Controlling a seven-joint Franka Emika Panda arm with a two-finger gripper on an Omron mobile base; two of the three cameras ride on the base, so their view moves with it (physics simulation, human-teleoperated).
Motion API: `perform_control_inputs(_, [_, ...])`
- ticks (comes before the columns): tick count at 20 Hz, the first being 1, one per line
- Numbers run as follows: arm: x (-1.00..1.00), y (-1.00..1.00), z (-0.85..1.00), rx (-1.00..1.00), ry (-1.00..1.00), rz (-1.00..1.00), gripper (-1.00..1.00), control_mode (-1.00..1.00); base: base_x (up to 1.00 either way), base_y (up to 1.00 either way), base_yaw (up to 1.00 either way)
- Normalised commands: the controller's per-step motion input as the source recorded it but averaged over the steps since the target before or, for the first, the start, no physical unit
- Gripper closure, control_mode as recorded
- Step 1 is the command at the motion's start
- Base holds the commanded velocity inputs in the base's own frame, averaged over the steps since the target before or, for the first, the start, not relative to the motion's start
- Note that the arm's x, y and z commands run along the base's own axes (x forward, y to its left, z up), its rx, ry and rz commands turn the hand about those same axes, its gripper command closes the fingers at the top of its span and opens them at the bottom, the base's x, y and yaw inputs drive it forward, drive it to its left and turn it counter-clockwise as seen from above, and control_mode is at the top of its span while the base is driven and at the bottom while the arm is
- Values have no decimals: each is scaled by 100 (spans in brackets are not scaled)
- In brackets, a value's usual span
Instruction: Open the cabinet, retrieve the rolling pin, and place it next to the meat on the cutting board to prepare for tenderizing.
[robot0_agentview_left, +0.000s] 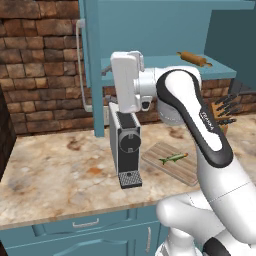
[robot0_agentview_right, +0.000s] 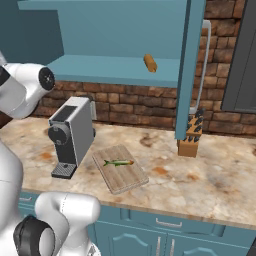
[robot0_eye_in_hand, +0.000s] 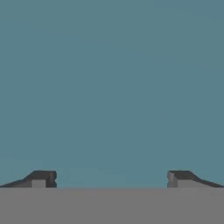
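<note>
The cabinet (robot0_agentview_left: 165, 30) stands open, its left door (robot0_agentview_left: 91, 65) swung out edge-on and its right door (robot0_agentview_right: 192, 65) likewise. The rolling pin (robot0_agentview_left: 196, 59) lies on the teal shelf (robot0_agentview_left: 165, 67), to the right of my hand; from the other side it appears end-on (robot0_agentview_right: 150, 63). The meat (robot0_agentview_left: 173, 158) (robot0_agentview_right: 118, 162) lies on the cutting board (robot0_agentview_left: 182, 172) (robot0_agentview_right: 122, 179) on the counter. My gripper (robot0_eye_in_hand: 111, 177) is open, fingertips (robot0_eye_in_hand: 41, 178) wide apart with nothing between them, facing a plain teal cabinet surface. The white hand is raised at shelf height in front of the coffee machine.
A grey coffee machine (robot0_agentview_left: 127, 147) (robot0_agentview_right: 72, 135) stands left of the board, behind my hand. A knife block (robot0_agentview_left: 222, 115) (robot0_agentview_right: 191, 137) sits at the brick wall to the right. Marble counter (robot0_agentview_left: 60, 170) spreads to the left; low teal drawers (robot0_agentview_left: 85, 225) run below.
</note>
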Motion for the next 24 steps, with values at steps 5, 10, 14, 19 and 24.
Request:
perform_control_inputs(5, [4, 44, -34, -13, 1, 2, -100, -100, 0, 0, 0])
perform_control_inputs(10, [-7, -4, -9, -16, -10, -1, -100, -100, 0, 0, 0])
perform_control_inputs(14, [-16, -60, 0, -16, -19, -2, -100, -100, 0, 0, 0])
perform_control_inputs(19, [-2, -67, 0, -15, -16, -1, -100, -100, 0, 0, 0])
perform_control_inputs(24, [-3, -68, 13, -19, -20, -2, -100, -100, 0, 0, 0])
